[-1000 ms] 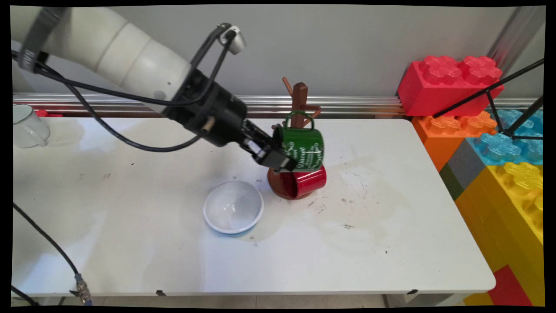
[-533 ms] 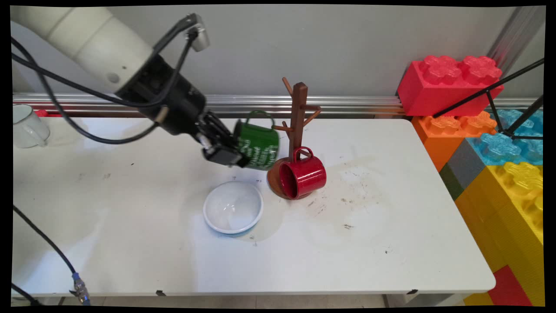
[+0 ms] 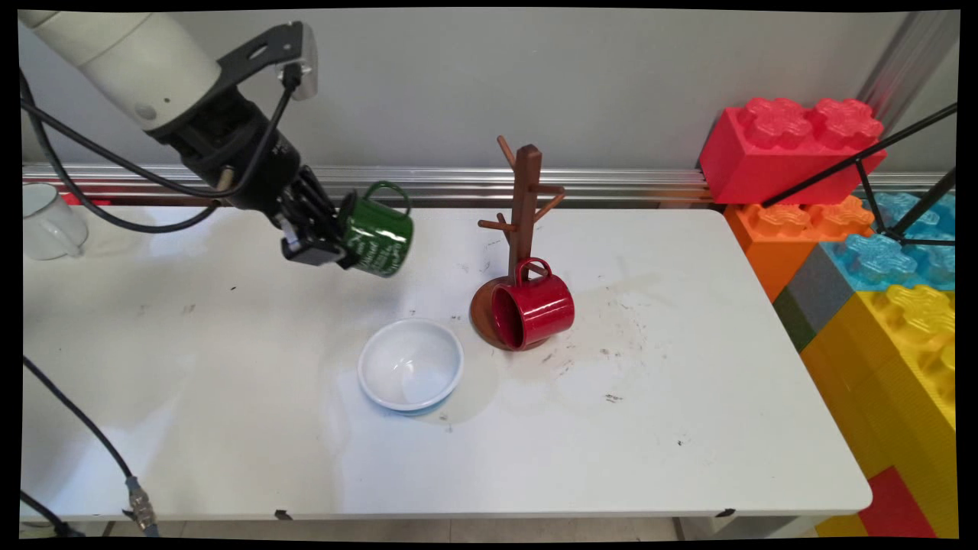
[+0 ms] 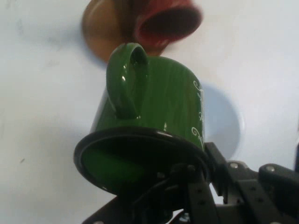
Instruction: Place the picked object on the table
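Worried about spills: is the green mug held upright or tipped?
Tipped. The green mug lies on its side in the gripper, mouth toward the hand, handle up, above the table.

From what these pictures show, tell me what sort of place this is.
Probably a robot lab or test bench: a cabled arm's gripper holds a green mug over a stained white table, with giant toy blocks stacked beside it.

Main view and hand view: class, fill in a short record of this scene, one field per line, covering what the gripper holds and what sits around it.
Gripper: shut on the green enamel mug, held above the table, rim towards the gripper
Wooden mug tree: upright, right of the mug
Red enamel mug: hanging low on the tree
White bowl: upright on the white table
White mug: far left edge
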You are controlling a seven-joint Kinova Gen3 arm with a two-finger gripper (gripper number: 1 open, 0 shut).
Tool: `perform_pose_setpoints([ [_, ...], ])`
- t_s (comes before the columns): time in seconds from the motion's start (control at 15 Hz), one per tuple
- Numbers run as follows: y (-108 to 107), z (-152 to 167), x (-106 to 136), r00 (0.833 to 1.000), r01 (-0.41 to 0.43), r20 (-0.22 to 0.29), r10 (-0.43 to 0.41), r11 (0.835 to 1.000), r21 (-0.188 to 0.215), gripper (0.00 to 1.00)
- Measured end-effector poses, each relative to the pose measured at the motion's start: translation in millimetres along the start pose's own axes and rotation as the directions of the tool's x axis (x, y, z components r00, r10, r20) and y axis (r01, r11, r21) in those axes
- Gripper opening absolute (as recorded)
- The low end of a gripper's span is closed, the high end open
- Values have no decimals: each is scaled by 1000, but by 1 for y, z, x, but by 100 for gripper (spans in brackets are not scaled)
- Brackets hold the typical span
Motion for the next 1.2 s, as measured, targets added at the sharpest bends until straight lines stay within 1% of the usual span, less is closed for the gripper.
perform_pose_setpoints([
  [0.13, -11, 1, -3, 997, -47, 60, 45, 998, 38, 0],
  [0.33, -22, 5, -6, 987, -106, 127, 96, 992, 71, 0],
  [0.53, -34, 17, -10, 965, -171, 217, 146, 980, 102, 0],
  [0.67, -37, 27, -11, 953, -196, 256, 162, 974, 112, 0],
  [0.87, -39, 51, -10, 928, -239, 322, 189, 963, 125, 0],
  [1.2, -39, 86, -5, 901, -268, 387, 198, 954, 134, 0],
])
